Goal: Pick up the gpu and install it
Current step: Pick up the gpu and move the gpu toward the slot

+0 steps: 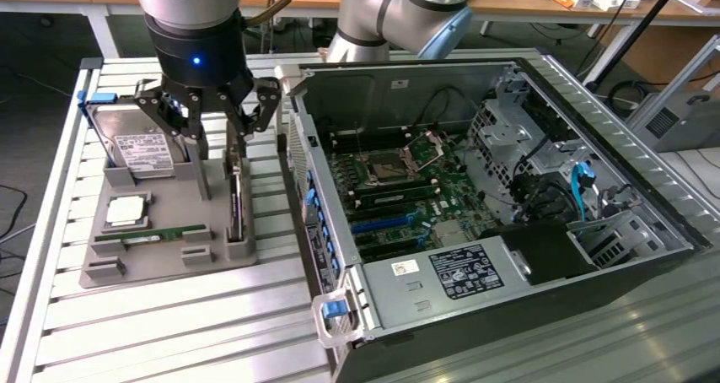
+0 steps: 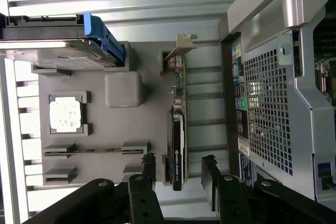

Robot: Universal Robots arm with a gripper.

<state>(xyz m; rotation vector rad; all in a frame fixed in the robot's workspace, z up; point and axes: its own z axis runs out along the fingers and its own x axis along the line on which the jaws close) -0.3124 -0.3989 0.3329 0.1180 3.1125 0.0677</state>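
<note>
Over the grey holder (image 1: pixel 158 261) on the slatted table, my claw (image 1: pixel 231 147) hung with its jaws partly open, gripping nothing. In the wrist view one finger (image 2: pixel 148 162) stood on either side of the gpu (image 2: pixel 177 129), and neither seemed to touch it. The gpu stood on its long edge in a slot on the side of the holder nearest the open computer case (image 1: pixel 507 315), with its silver bracket (image 2: pixel 181 45) at the end away from my fingers.

I judged the card light and stiff, but delicate: a thin board with exposed parts and contacts along its lower edge. The dark shroud looked the safest place to pinch, flat face to flat face near mid-length so it would not tip. The bare board and bracket looked poorer holds.
</note>
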